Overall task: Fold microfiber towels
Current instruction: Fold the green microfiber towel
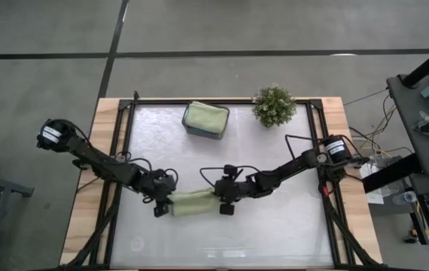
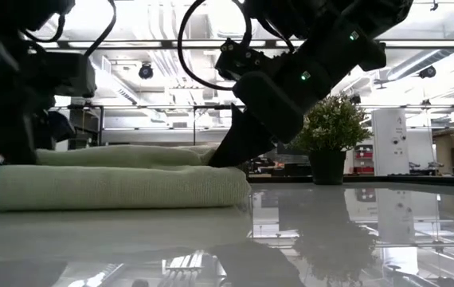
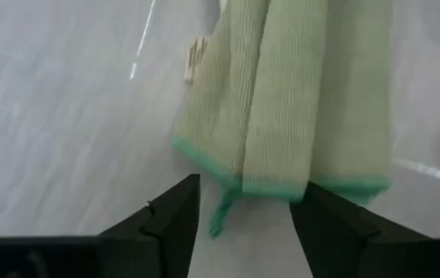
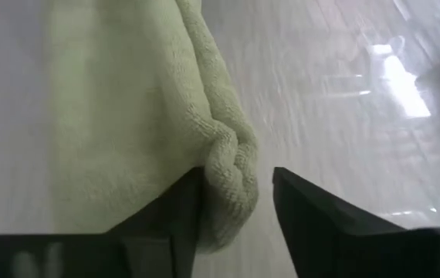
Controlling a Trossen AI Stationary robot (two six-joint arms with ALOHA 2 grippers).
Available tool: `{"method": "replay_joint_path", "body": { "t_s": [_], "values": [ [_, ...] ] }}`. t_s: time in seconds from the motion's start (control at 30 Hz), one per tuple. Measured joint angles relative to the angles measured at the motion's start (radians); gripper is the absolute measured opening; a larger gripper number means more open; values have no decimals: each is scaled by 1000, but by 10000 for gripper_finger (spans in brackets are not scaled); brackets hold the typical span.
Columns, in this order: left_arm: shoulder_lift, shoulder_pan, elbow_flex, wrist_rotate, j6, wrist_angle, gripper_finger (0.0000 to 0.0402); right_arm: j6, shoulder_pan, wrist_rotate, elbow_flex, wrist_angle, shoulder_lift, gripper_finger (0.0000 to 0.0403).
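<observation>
Here, a light sage green microfiber towel (image 1: 193,203), folded into a long narrow roll-like strip, lay flat on the glossy white table top (image 1: 275,233) in the lower middle of the high view, between the two grippers. The left gripper (image 1: 162,206) sat at the strip's left end; in the left wrist view its dark fingers (image 3: 166,224) stood apart, with the towel's green-stitched edge (image 3: 282,187) lying just ahead of them and none of it pinched, so the cloth looked released. The right gripper (image 1: 225,203) sat at the strip's right end; its fingers (image 4: 166,220) were parted too, with a fold of the towel (image 4: 231,177) bulging into the gap, touching one finger, though a firm grip could not be told. In the upper middle of the high view, a second folded sage green towel (image 1: 205,117) rested on a small dark grey rectangular tray (image 1: 204,135). A little bushy green potted plant (image 1: 274,105) stood just right of it.
</observation>
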Motion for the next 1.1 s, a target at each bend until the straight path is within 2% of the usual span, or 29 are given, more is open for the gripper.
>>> {"method": "replay_joint_path", "body": {
  "t_s": [0.17,0.3,0.47,0.63,0.73,0.87,0.93,1.0,1.1],
  "values": [
    [-2,1,1,1,48,-81,185,-21,-4,1,0,-63,-37,179],
    [-21,1,18,4,63,-180,185,-37,-8,1,0,-113,-88,190],
    [-77,0,55,1,62,-225,183,-43,-13,6,0,-189,-172,186],
    [-136,-35,67,-117,11,-207,147,-45,-9,77,0,-192,-224,158],
    [-150,-75,67,-191,-16,-148,105,-53,12,113,-6,-119,-223,123],
    [-141,-123,67,-284,3,9,46,-126,54,110,-36,104,-175,65],
    [-120,-141,68,-296,40,101,19,-167,69,108,-48,218,-132,37],
    [-83,-158,68,-299,82,198,5,-199,77,109,-55,326,-78,16],
    [-2,-168,68,-298,133,312,4,-211,78,110,-50,460,9,12]
  ]
}}
